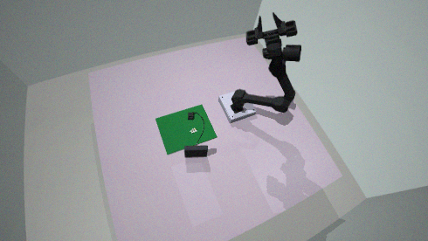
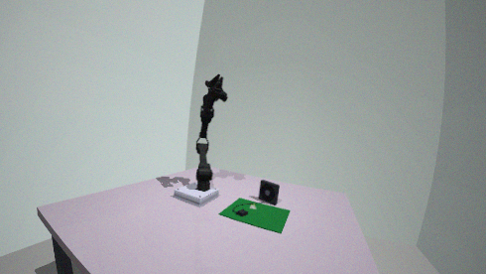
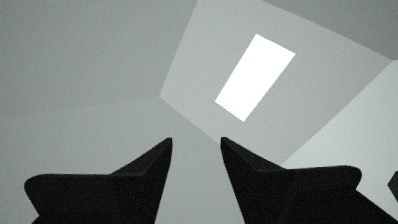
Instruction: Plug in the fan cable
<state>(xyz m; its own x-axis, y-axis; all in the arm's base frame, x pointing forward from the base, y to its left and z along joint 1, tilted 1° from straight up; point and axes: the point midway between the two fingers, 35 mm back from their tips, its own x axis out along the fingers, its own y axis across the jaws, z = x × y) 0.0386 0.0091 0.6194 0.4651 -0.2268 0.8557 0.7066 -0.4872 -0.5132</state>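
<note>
The fan [image 1: 196, 151] [image 2: 269, 192] is a black square standing on edge beside the green board [image 1: 171, 135] [image 2: 272, 223]. Its thin dark cable [image 1: 203, 123] arcs over the board to a small black plug [image 1: 190, 115] [image 2: 241, 212]. The plug is at the board, apart from the small whitish header [image 1: 193, 130] [image 2: 253, 205]. The header's pins are too small to make out. My gripper [image 1: 267, 16] [image 2: 220, 76] [image 3: 196, 142] is partly open and empty, raised high above the table and far from plug and board. The wrist view shows nothing between the fingers.
The arm's white base [image 1: 236, 117] [image 2: 187, 197] stands on the pink table [image 1: 131, 183] [image 2: 149, 233], near the board. The fan stands at the board's edge. The wrist view shows only walls, ceiling and a bright light panel [image 3: 255, 77].
</note>
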